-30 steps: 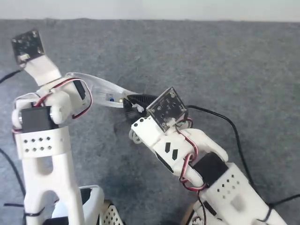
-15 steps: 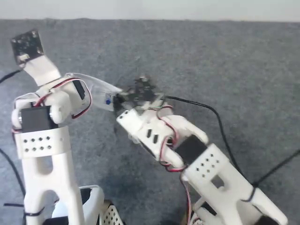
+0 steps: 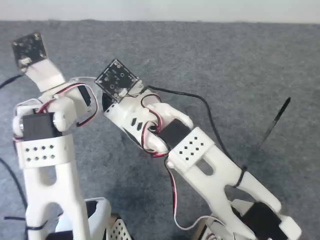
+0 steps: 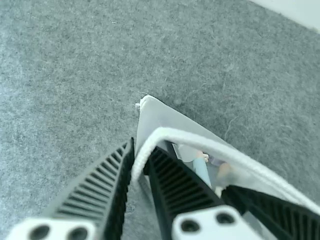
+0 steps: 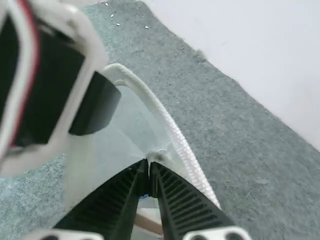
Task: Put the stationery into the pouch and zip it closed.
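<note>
The clear pouch (image 4: 162, 117) with a white zipper band (image 4: 210, 147) is held off the grey mat. My left gripper (image 4: 140, 157) is shut on the band at one end of the pouch. Pale stationery (image 4: 201, 167) shows through the plastic inside. My right gripper (image 5: 148, 172) is shut on the small zipper pull (image 5: 158, 156), close beside the left arm's black finger (image 5: 95, 105). From above, the right arm (image 3: 195, 150) lies across the pouch against the left arm (image 3: 55, 107); a sliver of pouch (image 3: 82, 80) shows.
Grey carpet-like mat (image 3: 225, 55) covers the table, with a pale wall (image 3: 160, 9) along the far edge. A black cable (image 3: 202, 102) trails from the right arm, and a thin black strap (image 3: 277, 120) sticks up at the right.
The right arm has swept left along the pouch's zipper band, from the pouch's right end to right beside the left gripper. The left arm has stayed still.
</note>
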`<action>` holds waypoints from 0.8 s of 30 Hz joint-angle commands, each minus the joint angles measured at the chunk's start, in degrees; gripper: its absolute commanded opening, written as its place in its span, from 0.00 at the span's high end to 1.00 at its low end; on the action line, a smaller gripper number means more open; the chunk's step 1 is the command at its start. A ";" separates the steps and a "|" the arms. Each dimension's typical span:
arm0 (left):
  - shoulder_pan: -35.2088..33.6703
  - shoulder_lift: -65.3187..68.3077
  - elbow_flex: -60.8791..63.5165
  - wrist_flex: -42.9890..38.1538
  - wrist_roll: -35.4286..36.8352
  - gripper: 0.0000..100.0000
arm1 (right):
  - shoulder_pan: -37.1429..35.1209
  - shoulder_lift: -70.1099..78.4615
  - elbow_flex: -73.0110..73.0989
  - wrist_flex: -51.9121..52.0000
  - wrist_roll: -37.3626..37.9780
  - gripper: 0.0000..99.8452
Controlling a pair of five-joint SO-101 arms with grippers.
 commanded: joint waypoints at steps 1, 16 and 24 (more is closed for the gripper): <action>-0.18 -1.85 -0.40 -1.58 -0.44 0.99 | 1.63 -8.13 7.21 0.84 0.97 0.97; -0.18 -1.85 -0.22 -1.67 -0.35 0.99 | 2.95 -30.73 21.27 0.22 0.88 0.97; 0.00 -1.85 -0.22 -1.67 -0.35 0.99 | 0.22 -24.75 20.92 -4.79 1.32 0.97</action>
